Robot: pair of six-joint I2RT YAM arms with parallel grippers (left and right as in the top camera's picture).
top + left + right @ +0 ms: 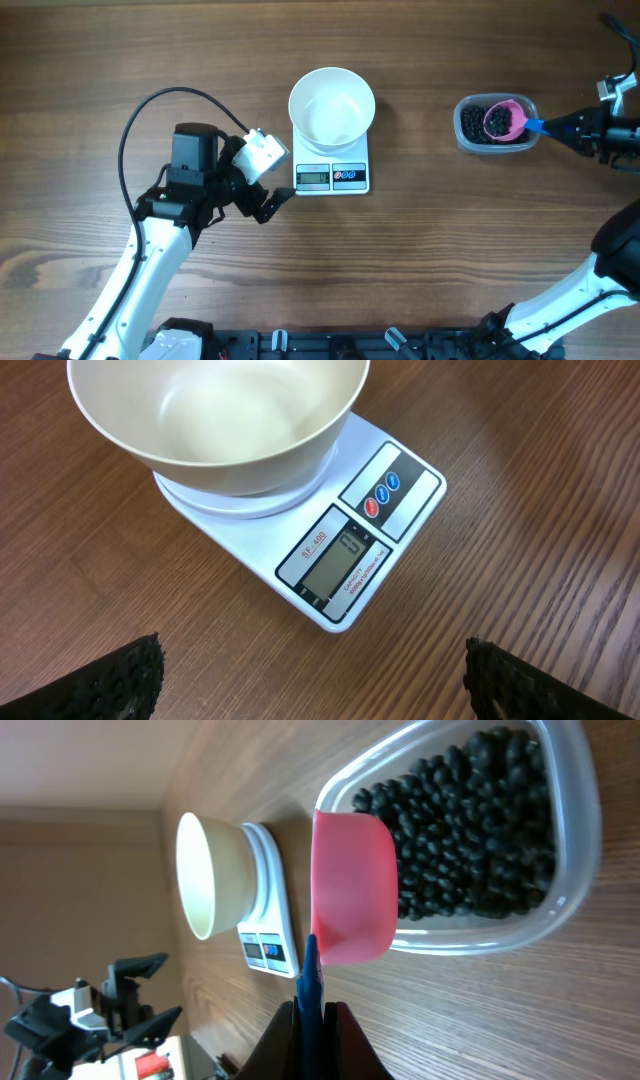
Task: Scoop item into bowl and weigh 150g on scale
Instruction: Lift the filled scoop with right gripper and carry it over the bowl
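The white bowl [332, 105] stands empty on the white scale [332, 177] at the table's middle. My left gripper [268, 178] hovers just left of the scale, open and holding nothing; in the left wrist view its fingers [110, 685] frame bare wood in front of the scale [360, 540] and bowl [220, 410]. At the right, black beans [470, 820] fill a clear tub [570, 850]. My right gripper [311, 1020] is shut on the blue handle [310, 980] of a pink scoop [350, 885], which sits over the tub's near end [503, 119] with dark beans in its cup.
The left arm's black cable [150, 110] loops over the table to the left. The right arm [610, 130] reaches in from the right edge. Bare wood lies between scale and tub [415, 130].
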